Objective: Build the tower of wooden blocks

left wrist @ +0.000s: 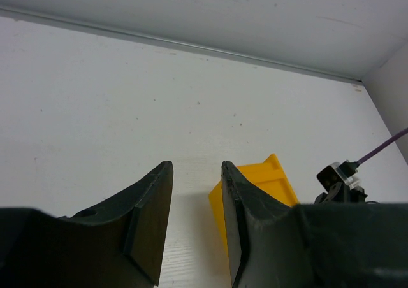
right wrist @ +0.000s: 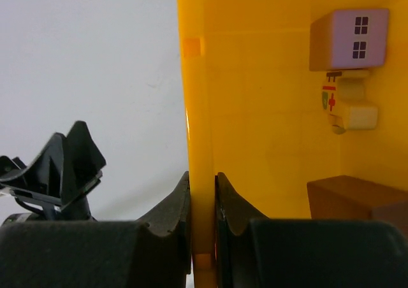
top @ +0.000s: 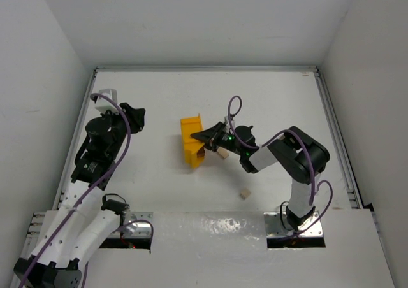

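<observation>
1. The white table (top: 159,192) carries both arms and the loose blocks
2. The right arm (top: 293,154) reaches left toward the middle of the table. The right gripper (right wrist: 203,195) is clamped on a side wall of the bin, with one finger outside the wall and one inside
3. The left arm (top: 95,151) stands over the left side of the table. The left gripper (left wrist: 194,221) has its jaws parted with nothing between them, and it is well apart from the bin
4. The yellow plastic bin (top: 190,135) is held up, tipped, over the middle of the table, and some of the tower's wooden blocks lie inside it
5. In the right wrist view, the dark brown oblong wooden block (right wrist: 354,199) lies in the bin nearest the camera
6. Farther in is the wooden block with a lavender face and two small windows (right wrist: 349,39), and just beside it the pale wooden block with a red cross mark (right wrist: 349,109)
7. The small tan wooden block (top: 222,153) lies on the table just beside the bin, under the right arm's wrist
8. The light tan wooden cube (top: 244,194) lies alone on the bare table, well apart from the bin and near the right arm's base
</observation>
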Controlling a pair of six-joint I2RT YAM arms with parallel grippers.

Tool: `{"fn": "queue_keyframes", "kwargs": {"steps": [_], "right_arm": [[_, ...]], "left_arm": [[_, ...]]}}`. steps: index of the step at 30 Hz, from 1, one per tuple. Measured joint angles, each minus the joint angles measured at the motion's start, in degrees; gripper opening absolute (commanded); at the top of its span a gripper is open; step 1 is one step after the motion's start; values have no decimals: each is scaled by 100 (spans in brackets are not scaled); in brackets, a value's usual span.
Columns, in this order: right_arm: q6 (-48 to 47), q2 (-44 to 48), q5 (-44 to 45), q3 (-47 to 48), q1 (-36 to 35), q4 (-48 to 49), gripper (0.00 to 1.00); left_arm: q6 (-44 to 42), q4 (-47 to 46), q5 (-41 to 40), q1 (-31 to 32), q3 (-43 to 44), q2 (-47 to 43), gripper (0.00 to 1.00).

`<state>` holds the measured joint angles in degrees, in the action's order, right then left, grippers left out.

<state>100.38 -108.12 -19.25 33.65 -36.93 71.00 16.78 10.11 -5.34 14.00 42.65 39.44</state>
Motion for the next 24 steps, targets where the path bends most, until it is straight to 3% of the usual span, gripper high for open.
{"fn": "queue_keyframes", "kwargs": {"steps": [12,24], "right_arm": [[2,-50,76,35,-319,-24,0],[-35,48,195,-109,-79,50,0]], "left_arm": [[0,-4,48,24,-2,31,34],[-15,-4,129,48,-2,133,35]]}}
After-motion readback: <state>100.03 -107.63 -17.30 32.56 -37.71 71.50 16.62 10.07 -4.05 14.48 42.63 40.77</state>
